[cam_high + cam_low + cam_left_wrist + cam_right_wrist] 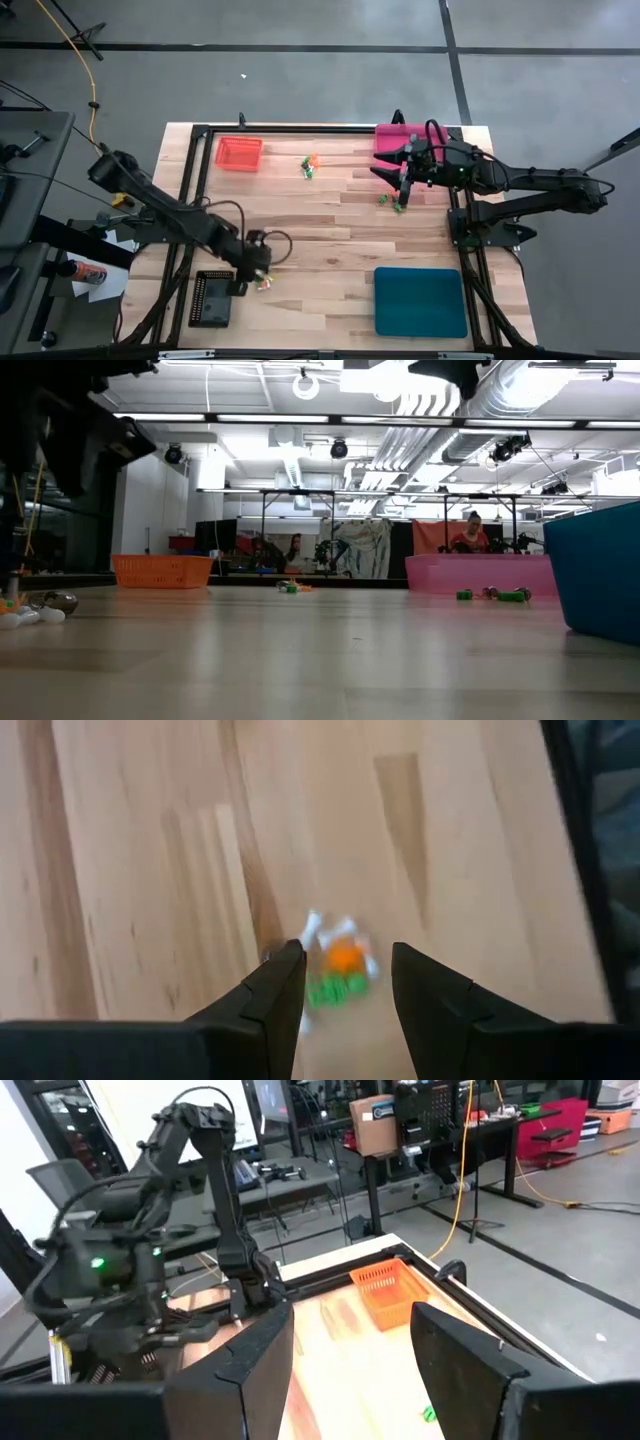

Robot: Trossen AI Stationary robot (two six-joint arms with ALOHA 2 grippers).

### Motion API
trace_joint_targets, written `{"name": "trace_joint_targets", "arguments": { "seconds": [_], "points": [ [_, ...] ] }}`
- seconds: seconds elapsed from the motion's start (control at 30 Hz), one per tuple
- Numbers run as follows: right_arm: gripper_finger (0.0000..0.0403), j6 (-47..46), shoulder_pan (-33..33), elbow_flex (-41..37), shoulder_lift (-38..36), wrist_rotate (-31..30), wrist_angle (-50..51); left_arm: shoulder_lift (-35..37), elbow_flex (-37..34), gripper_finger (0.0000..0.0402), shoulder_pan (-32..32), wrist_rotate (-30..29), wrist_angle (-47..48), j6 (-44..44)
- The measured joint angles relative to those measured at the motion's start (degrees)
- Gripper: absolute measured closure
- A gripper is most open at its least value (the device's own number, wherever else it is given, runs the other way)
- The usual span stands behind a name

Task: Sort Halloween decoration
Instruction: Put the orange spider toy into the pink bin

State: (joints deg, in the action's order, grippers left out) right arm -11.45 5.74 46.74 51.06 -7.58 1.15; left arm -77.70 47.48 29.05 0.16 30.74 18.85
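Observation:
A small cluster of Halloween decoration trinkets (342, 972), orange, green and white, lies on the wooden table near its front left. My left gripper (347, 960) points steeply down over it, open, with the cluster showing between and beyond the fingertips; in the high view the left gripper (256, 268) is just beside the cluster (264, 284). More trinkets lie at the far middle (310, 166) and under the right arm (390, 203). My right gripper (352, 1320) hangs level and open above the table near the pink tray (398, 138), with nothing between its fingers.
An orange tray (239, 153) stands at the far left and a teal tray (420, 300) at the near right. A black tray (212, 298) sits at the near left, close beside the left gripper. People show in the room beyond the table.

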Motion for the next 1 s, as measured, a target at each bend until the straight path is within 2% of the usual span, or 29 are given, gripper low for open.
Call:
{"name": "trace_joint_targets", "arguments": {
  "seconds": [0.23,0.63,1.0],
  "points": [
    [0.0206,0.0,0.0,0.0,0.0,0.0,0.8,-7.2,0.0,0.0265,1.5,-0.6,-2.4,-1.1],
    [0.0206,0.0,0.0,0.0,0.0,0.0,3.1,-14.0,0.0,0.0265,5.5,-0.7,-4.7,0.2],
    [0.0206,-0.1,0.0,0.0,0.0,-0.1,3.5,-15.1,0.1,0.0266,5.8,-7.8,-5.2,4.1]
  ]
}}
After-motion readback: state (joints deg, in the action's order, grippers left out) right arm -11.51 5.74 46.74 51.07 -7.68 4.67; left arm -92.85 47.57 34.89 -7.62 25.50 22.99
